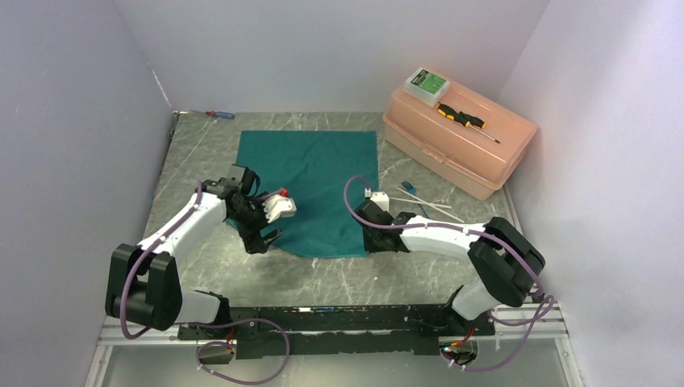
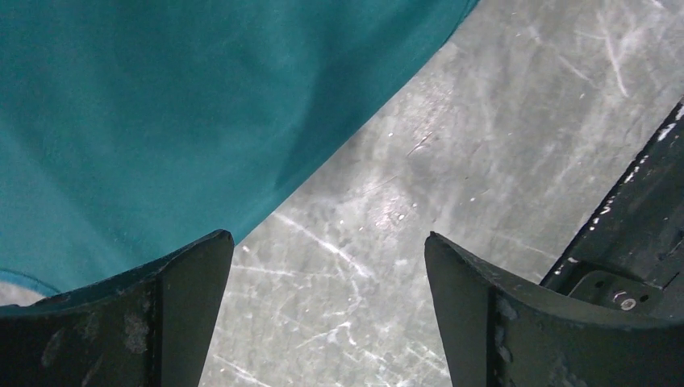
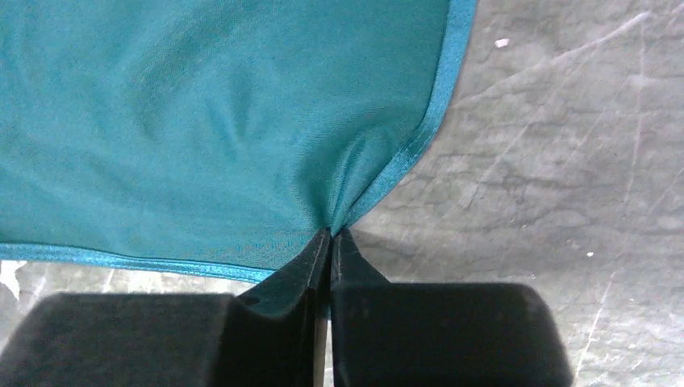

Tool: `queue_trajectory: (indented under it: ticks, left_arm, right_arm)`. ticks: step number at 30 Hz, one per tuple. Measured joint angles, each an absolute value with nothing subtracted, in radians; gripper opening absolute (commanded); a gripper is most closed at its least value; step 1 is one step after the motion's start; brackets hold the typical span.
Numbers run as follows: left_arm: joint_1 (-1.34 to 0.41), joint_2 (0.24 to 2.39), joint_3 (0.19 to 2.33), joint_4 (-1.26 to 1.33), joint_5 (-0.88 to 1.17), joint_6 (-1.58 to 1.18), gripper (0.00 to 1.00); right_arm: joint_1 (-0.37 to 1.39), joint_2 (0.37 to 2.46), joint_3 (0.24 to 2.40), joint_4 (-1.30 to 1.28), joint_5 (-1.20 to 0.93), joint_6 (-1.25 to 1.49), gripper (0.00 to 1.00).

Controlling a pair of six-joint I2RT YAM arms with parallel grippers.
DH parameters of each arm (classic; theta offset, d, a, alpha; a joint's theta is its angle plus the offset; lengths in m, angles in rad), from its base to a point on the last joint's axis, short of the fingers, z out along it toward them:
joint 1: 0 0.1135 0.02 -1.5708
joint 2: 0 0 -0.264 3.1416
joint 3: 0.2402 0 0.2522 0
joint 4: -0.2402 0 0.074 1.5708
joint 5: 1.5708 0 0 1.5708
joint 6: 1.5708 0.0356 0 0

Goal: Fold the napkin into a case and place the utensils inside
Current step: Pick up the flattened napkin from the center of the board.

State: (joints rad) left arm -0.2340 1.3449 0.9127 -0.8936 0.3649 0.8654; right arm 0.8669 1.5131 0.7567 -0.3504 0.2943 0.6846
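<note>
Right end effector (image 3: 331, 236) pinching napkin (image 3: 202, 121), toolbox (image 1: 452, 151) closed

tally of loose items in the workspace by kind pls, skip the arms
Teal cloth napkin: 1
Screwdrivers, a yellow-and-black screwdriver and a red-and-blue screwdriver: 2
Thin utensils, a blue plastic utensil and two white sticks: 3
Boxes, a peach plastic toolbox and a small green-labelled box: 2
Total: 8
</note>
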Motion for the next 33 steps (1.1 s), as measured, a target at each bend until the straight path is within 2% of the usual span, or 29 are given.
queue_trajectory:
  ticks: [8,18,27,33]
  left_arm:
    - [-0.361,1.331,0.866,-0.801,0.318,0.78,0.94]
    - [-0.698,1.353,0.837,-0.638,0.165,0.553,0.91]
    - [-0.767,1.431,0.791,-0.508,0.074,0.443,0.93]
    - [-0.742,1.42,0.733,-0.467,0.035,0.443,0.93]
  right_arm:
    - [0.787,1.512,0.804,-0.377,0.247,0.67,0.0]
    - [0.738,1.504,0.993,-0.442,0.187,0.654,0.0]
    - [0.693,1.531,1.015,-0.479,0.154,0.659,0.0]
    - [0.64,1.541,1.018,-0.478,0.146,0.658,0.0]
